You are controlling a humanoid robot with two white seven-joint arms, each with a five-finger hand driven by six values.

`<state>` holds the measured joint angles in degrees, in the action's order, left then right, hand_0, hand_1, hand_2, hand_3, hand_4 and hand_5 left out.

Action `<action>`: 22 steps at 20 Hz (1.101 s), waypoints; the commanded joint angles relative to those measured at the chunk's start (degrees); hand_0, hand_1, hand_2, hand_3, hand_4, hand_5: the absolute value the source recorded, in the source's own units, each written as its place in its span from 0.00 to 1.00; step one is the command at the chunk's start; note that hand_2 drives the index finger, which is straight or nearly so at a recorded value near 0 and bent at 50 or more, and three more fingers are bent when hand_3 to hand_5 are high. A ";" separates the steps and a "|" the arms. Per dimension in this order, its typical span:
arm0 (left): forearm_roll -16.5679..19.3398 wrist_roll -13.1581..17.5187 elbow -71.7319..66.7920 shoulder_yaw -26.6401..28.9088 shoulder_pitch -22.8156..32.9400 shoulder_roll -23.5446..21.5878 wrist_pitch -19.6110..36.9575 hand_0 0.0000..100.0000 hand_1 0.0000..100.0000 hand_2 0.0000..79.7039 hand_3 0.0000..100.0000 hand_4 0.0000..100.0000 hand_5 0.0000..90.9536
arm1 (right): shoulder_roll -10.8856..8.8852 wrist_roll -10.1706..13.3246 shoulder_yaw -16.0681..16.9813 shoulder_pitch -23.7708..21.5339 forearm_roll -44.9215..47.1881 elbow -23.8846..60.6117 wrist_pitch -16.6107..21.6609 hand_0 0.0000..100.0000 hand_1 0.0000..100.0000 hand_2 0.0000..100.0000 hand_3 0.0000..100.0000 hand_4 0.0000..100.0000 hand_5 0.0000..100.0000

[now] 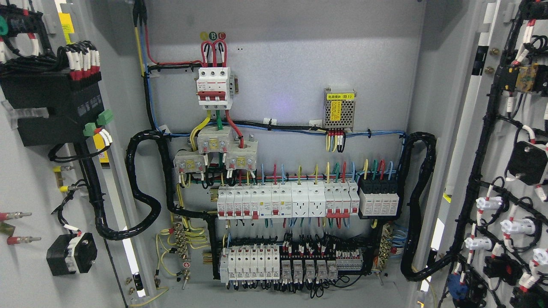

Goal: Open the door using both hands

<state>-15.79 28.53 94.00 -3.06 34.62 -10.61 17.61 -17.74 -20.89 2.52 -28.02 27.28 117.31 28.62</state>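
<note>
An electrical cabinet stands with both doors swung wide. The left door (25, 179) shows its inner face with a black module, wiring and terminals. The right door (501, 141) likewise shows its inner side, covered with black cable looms and white connectors. Between them the grey back panel (282, 55) is fully exposed. Neither of my hands nor any arm appears in the head view.
On the back panel sit a red-and-white main breaker (214, 87), a small power supply with a yellow label (339, 109), a row of white breakers (287, 201) and a lower row of relays (291, 263). Thick black conduits (141, 188) loop from each door to the panel.
</note>
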 commanded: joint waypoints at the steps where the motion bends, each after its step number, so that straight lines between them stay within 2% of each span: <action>1: -0.03 1.80 23.33 2.89 -1.13 -1.52 0.85 0.10 0.02 0.00 0.00 0.00 0.00 | -3.88 1.90 8.99 -0.19 0.05 2.39 0.65 0.22 0.07 0.00 0.00 0.00 0.00; 4: 0.06 1.80 24.30 4.90 -2.44 -1.52 4.26 0.09 0.01 0.00 0.00 0.00 0.00 | -4.93 2.69 9.61 0.59 0.05 2.39 0.65 0.22 0.07 0.00 0.00 0.00 0.00; 8: -0.47 1.97 24.48 7.54 -4.73 -1.43 7.61 0.07 0.00 0.00 0.00 0.00 0.00 | -4.85 2.70 10.75 3.14 0.05 2.39 0.65 0.22 0.07 0.00 0.00 0.00 0.00; 15: -7.66 2.06 24.57 11.23 -7.46 -1.70 8.32 0.04 0.00 0.00 0.04 0.04 0.00 | -4.94 2.70 10.23 4.38 0.31 2.39 0.73 0.21 0.07 0.00 0.00 0.00 0.00; 22: -11.19 3.02 24.57 16.50 -7.99 -2.13 8.23 0.04 0.00 0.00 0.04 0.04 0.00 | -4.85 2.70 10.05 4.90 0.84 2.39 0.91 0.21 0.07 0.00 0.00 0.00 0.00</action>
<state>-24.08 31.18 115.14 6.74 27.48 -12.17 25.80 -21.93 -18.23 11.30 -23.85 27.81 119.37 29.39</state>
